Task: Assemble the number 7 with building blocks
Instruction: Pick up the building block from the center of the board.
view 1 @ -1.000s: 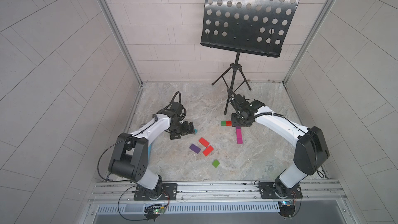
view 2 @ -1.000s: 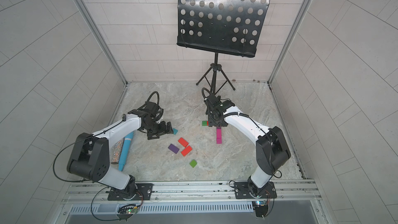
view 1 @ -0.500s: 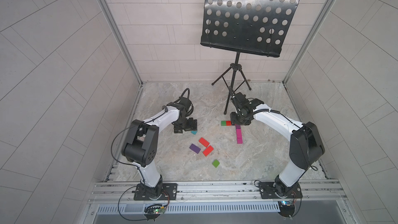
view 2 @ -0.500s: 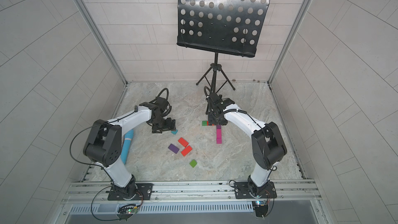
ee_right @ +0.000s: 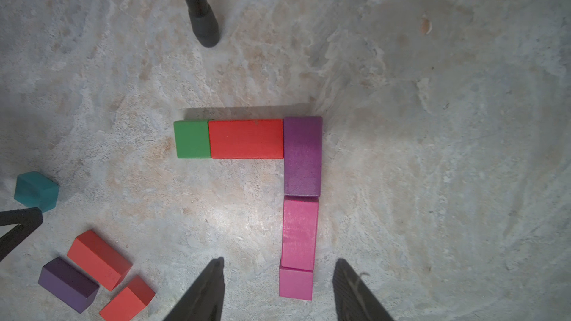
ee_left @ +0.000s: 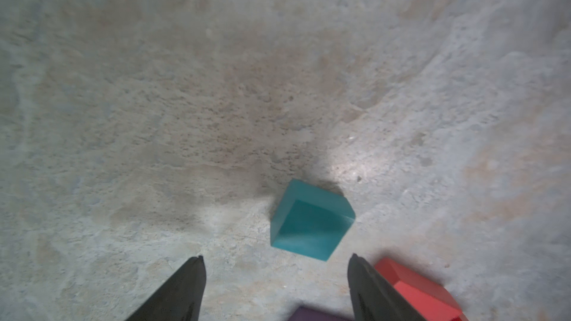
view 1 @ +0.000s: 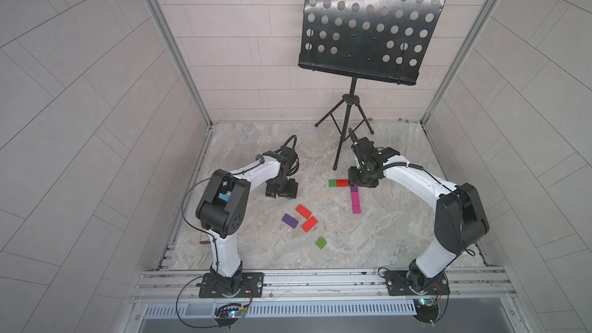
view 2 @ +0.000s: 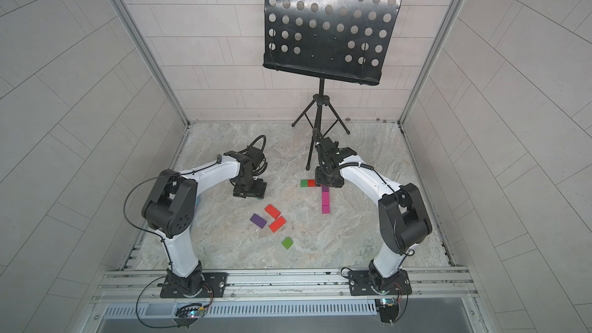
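Marbled grey surface (ee_left: 154,88) carries a teal cube (ee_left: 312,220) just ahead of the left end effector (ee_left: 276,257), whose fingers are spread with nothing between them. The cube sits corner-on and off-centre, so closing may spin it away, or one finger may bump the red block (ee_left: 417,288) just beside it. The right end effector (ee_right: 278,273), fingers also apart and empty, straddles the foot of the number 7 (ee_right: 302,155); dropping there could knock it crooked. Its long axis, the stem, runs straight away from those fingertips, and the short bar branches toward the left arm.
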`<control>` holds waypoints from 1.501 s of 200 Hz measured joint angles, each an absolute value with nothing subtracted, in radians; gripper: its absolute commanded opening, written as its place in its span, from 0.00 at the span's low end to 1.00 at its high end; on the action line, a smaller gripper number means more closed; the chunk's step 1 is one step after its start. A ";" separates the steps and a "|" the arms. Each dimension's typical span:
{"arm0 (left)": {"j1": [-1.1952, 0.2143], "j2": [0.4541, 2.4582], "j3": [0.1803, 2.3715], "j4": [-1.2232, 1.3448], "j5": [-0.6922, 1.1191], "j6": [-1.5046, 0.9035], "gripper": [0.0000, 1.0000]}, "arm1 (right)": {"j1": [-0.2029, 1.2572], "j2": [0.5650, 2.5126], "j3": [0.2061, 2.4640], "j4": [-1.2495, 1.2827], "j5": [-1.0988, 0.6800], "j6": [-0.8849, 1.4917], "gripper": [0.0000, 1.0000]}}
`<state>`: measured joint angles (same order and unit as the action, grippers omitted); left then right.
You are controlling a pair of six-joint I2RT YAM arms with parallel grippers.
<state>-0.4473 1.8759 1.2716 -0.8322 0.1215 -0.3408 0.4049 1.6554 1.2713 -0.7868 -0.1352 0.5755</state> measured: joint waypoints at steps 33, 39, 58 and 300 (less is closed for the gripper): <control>-0.458 1.908 1.290 -0.836 0.108 -0.339 0.74 | 0.388 1.635 1.251 -0.785 -0.141 0.575 0.59; -0.459 1.913 1.295 -0.835 0.108 -0.339 0.74 | 0.385 1.632 1.249 -0.786 -0.143 0.575 0.59; -0.463 1.924 1.313 -0.836 0.108 -0.339 0.71 | 0.378 1.627 1.241 -0.786 -0.151 0.575 0.59; -0.406 1.971 1.429 -0.889 0.088 -0.348 0.28 | 0.405 1.643 1.298 -0.762 -0.222 0.509 0.52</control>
